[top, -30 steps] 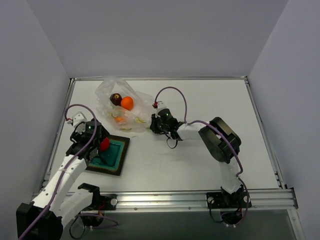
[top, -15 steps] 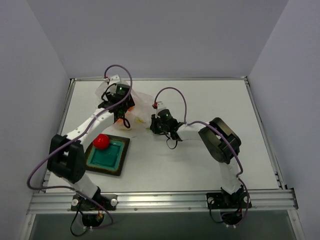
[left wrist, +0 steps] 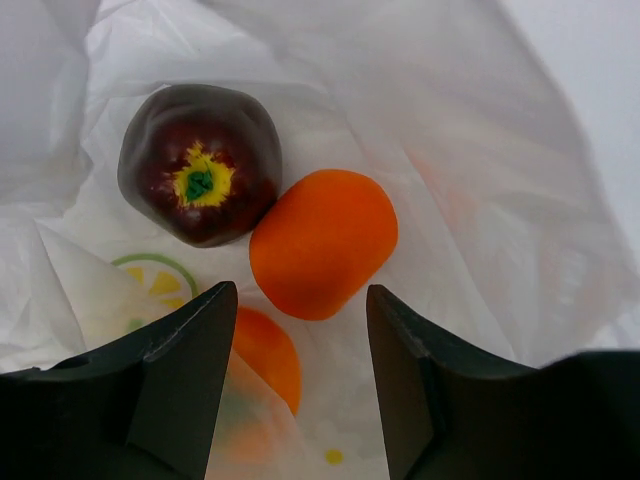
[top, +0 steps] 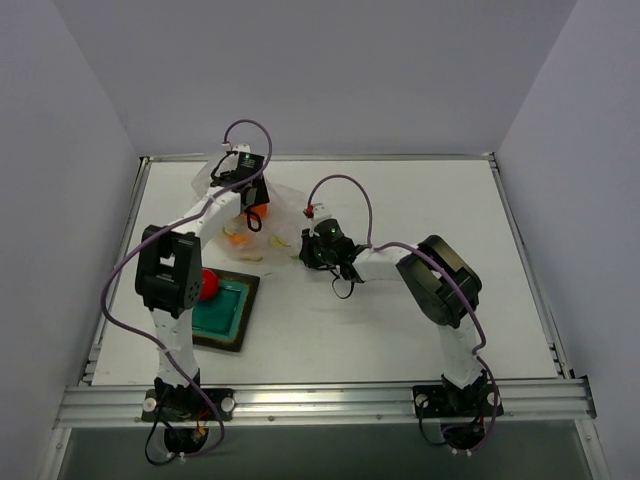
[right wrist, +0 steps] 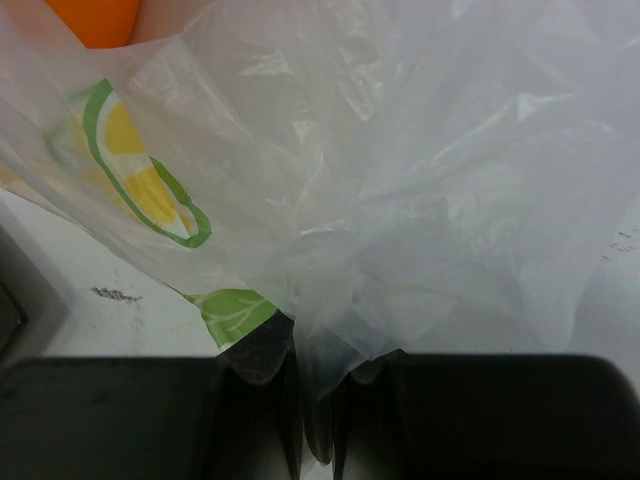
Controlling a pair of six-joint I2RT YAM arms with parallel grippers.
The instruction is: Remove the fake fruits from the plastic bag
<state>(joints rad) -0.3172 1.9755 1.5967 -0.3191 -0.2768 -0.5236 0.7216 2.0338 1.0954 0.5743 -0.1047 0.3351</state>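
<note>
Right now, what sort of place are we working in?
Probably a lab test cell, not a kitchen: plain pale walls box in a table with an aluminium rail, and the fruits in the plastic bag are glossy props.

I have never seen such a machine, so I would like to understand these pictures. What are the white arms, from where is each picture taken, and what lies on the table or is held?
These are two robot arms bolted at the near edge of a table. The wide picture comes from a fixed camera above and behind them; the two close-ups come from a camera on each wrist. On the table lie a clear plastic bag printed with citrus slices and a teal dish with a red fruit at its corner. The right gripper is shut on a bunched edge of the bag. The left gripper is open and holds nothing; it hovers over a dark maroon fruit and an orange fruit inside the bag.
</note>
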